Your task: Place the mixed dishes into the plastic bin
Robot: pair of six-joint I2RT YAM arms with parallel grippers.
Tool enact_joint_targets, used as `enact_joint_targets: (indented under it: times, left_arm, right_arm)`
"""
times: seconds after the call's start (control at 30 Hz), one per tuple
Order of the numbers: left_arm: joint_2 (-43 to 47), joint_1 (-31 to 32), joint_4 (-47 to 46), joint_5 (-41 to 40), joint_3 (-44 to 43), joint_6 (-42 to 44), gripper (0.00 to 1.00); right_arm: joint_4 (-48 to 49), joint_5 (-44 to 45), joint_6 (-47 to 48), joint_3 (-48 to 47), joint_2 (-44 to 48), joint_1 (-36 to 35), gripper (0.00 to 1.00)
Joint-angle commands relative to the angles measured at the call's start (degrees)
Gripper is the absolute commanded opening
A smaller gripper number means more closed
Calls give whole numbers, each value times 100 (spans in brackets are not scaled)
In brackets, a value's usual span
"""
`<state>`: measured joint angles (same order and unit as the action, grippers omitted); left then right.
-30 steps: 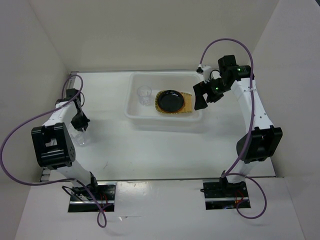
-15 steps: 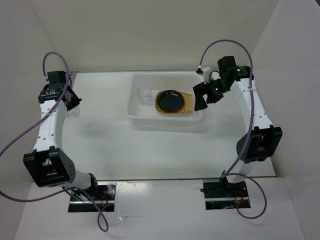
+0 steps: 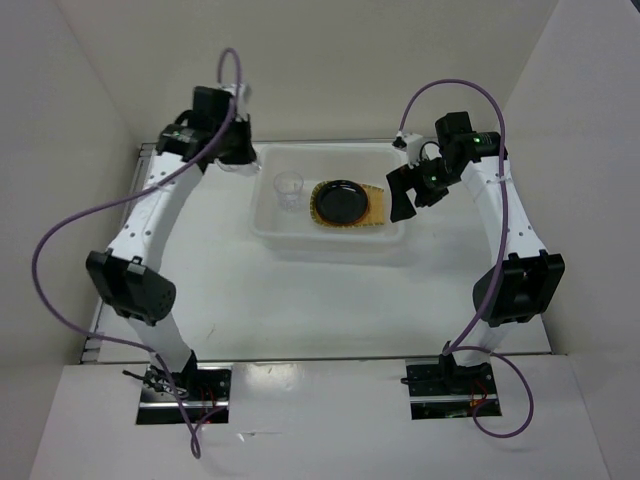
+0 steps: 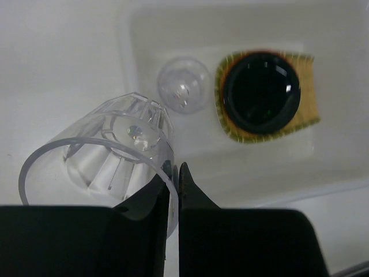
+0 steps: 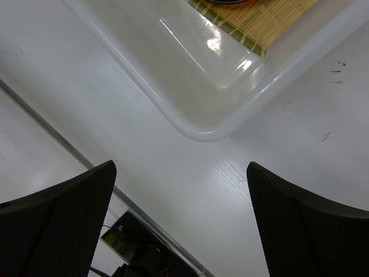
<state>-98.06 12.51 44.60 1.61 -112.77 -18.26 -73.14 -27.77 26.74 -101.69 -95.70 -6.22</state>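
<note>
top view. left claw point(image 3: 237, 158) hangs at the bin's point(image 3: 330, 238) 10 o'clock corner, about over the rim, presumably to bring its cup above the free floor at that end. inside: second cup point(image 3: 289, 189) upright toward 9 o'clock, tray point(image 3: 376, 206) toward 3 o'clock with the black plate point(image 3: 342, 202) on it. right claw point(image 3: 405, 194) sits just outside the 3 o'clock wall, out of the left arm's path. the held cup shows only faintly here, just below the left claw's fingertips.

left wrist. left claw point(image 4: 173, 173) is nearly closed, pinching the wall of the held cup point(image 4: 104, 153) by its rim, so the cup lies tilted, mouth toward 8 o'clock. beyond it, at 12 o'clock, the second cup point(image 4: 184, 85) stands in the bin point(image 4: 132, 34); black plate point(image 4: 262, 92) on the tray point(image 4: 305, 109) at 2 o'clock. a thin orange edge round the black plate is likely the orange plate point(image 4: 225, 65) beneath; most of it is covered. whether the held cup is already inside the rim i cannot tell.

right wrist. right claw point(image 5: 180, 167) spread wide, holding nothing, over the bare surface point(image 5: 288, 173). bin corner point(image 5: 207, 130) at 12 o'clock, tray point(image 5: 259, 23) cut off by the frame top.

judgement: last dish to go in; release needs room beside the standing cup.
</note>
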Motion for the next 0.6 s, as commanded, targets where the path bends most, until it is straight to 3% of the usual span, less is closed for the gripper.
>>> enact_joint_targets:
  times: [0.0,0.27,0.57]
  left_arm:
    - [-405,593,821,-169,-236,683,0]
    - [-1557,1982,1200,-1039,-351,859,0]
    - [-2313,2053,1130,-1417,-491,912,0]
  right_arm:
    - [125,96,59,-44,183,24,98]
    - [125,149,59,70,236,24,98]
    - [125,149,59,70,236,24,98]
